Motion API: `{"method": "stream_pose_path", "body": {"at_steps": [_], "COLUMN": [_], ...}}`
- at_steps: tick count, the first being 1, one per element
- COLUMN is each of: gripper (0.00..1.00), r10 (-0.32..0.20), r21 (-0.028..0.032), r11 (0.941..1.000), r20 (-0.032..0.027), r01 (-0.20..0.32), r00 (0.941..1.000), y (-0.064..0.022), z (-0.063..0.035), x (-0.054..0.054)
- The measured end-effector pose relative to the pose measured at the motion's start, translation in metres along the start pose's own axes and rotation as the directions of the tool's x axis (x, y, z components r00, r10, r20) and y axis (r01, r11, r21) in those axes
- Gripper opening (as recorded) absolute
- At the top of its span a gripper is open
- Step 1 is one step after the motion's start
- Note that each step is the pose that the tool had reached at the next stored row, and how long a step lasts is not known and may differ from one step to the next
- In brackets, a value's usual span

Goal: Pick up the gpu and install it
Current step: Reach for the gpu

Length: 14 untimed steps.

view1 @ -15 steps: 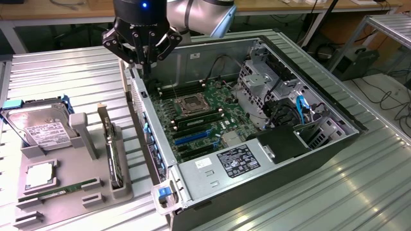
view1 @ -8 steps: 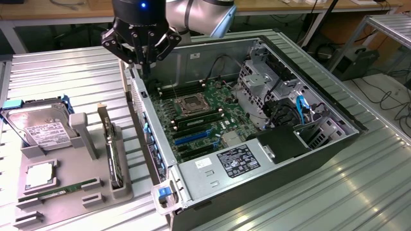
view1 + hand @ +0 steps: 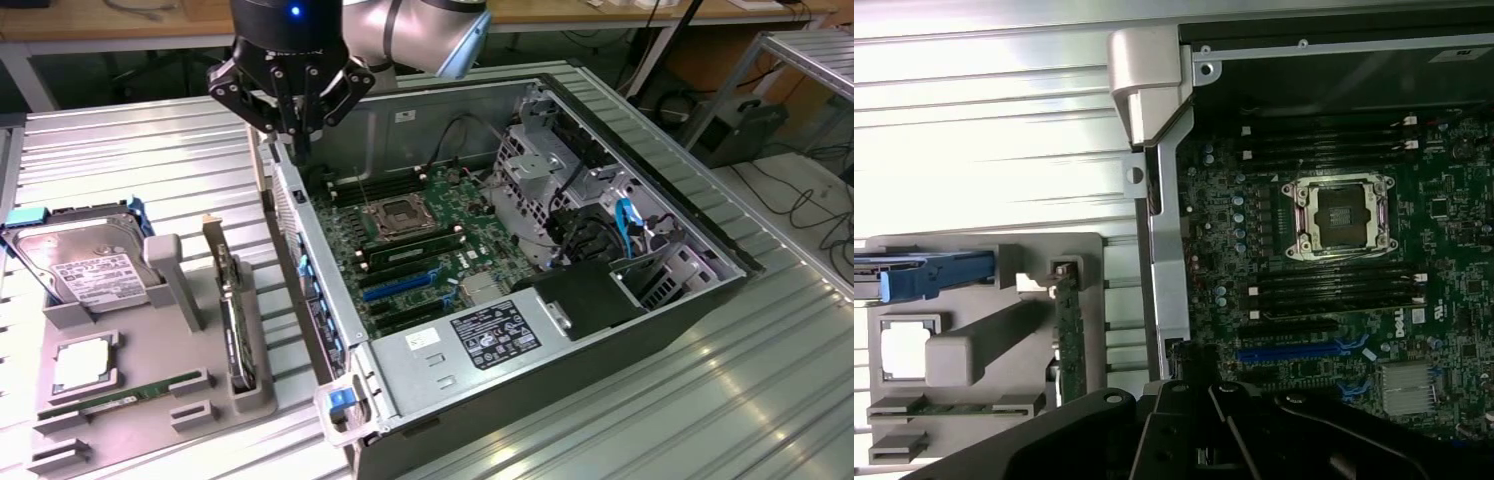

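The gpu is a thin dark card standing on its edge in a slot of the grey holder, with its silver bracket at the far end. The wrist view sees the gpu edge-on. My gripper hangs shut with nothing in it. It is above the rear wall of the open computer case, well above the gpu and further back. The motherboard lies bare inside, with blue expansion slots free. The gripper's black body shows in the wrist view.
The grey holder also carries a hard drive in a blue caddy, a processor and a green RAM stick. A power supply and a drive cage crowd the case. Everything rests on a ribbed metal table.
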<state>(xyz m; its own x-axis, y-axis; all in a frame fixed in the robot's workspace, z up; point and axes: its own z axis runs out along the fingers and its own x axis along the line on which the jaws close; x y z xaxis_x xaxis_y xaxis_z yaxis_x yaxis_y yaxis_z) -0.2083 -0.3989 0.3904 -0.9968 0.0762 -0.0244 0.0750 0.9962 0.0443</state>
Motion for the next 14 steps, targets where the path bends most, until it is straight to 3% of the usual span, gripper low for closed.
{"method": "stream_pose_path", "body": {"at_steps": [14], "gripper": [0.11], "r10": [0.000], "r21": [0.0000], "r11": [1.0000], "r20": [0.0000], "r01": [0.000], "r00": [1.0000], "y": [-0.0004], "z": [0.0000], "x": [0.0050]}}
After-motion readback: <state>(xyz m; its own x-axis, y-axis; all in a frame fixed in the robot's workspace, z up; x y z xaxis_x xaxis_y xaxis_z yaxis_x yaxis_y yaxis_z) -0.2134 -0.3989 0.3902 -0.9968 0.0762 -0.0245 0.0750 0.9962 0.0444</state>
